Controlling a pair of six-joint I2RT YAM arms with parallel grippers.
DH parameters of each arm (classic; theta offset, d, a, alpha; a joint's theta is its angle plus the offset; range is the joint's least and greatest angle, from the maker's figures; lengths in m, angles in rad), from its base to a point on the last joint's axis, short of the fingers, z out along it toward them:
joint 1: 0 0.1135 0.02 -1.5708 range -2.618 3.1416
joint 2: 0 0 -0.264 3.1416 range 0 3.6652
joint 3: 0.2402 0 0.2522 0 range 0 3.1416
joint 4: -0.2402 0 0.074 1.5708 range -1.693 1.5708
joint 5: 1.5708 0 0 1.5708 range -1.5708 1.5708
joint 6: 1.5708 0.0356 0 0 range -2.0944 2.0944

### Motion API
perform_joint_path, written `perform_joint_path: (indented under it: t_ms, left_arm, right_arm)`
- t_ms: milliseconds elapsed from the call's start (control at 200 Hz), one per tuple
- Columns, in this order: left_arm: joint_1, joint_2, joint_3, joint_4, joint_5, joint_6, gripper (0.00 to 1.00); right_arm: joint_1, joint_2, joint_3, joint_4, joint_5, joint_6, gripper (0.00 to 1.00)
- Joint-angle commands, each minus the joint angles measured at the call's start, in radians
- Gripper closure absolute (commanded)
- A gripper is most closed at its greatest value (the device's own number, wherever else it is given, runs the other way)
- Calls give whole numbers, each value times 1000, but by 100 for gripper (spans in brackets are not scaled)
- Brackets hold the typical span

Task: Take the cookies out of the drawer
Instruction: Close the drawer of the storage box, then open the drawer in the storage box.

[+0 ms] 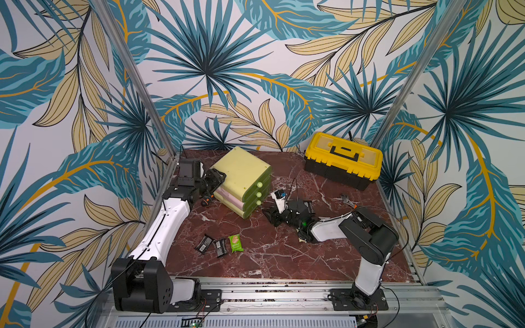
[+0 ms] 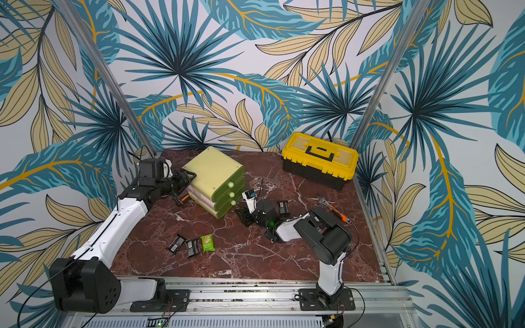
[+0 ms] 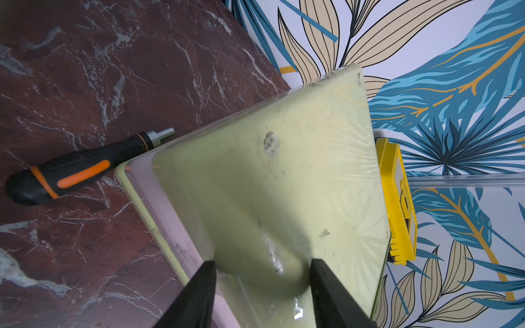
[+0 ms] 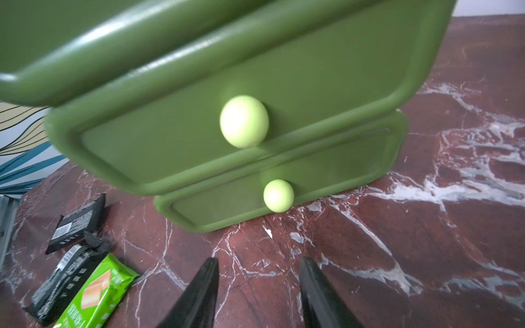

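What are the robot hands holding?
The right gripper holds nothing, jaws open. The left gripper sits at the top back corner of the drawer cabinet; a real grip cannot be told.

Nothing legible shows in any view: the two black cookie packets [image 4: 76, 224] carry white print and a barcode-like block, and the green cookie packet [image 4: 93, 295] has pale lettering along one edge, all too small and blurred to read.

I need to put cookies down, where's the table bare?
Front, between the green packet and the right arm's base; at the back, between the drawer unit and the yellow toolbox. Crowded before that unit, around the right hand.
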Motion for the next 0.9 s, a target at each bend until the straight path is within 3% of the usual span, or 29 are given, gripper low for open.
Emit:
perform_joint_path:
  t_ms: [0,896]
  left_arm:
    - [-6,28,0,-86,6,25,44]
    - [-7,29,4,-92,13,28,44]
  right_arm:
    - [2,74,44,68,-19,61,51]
    - [-10,235,217,58,-20,40,57]
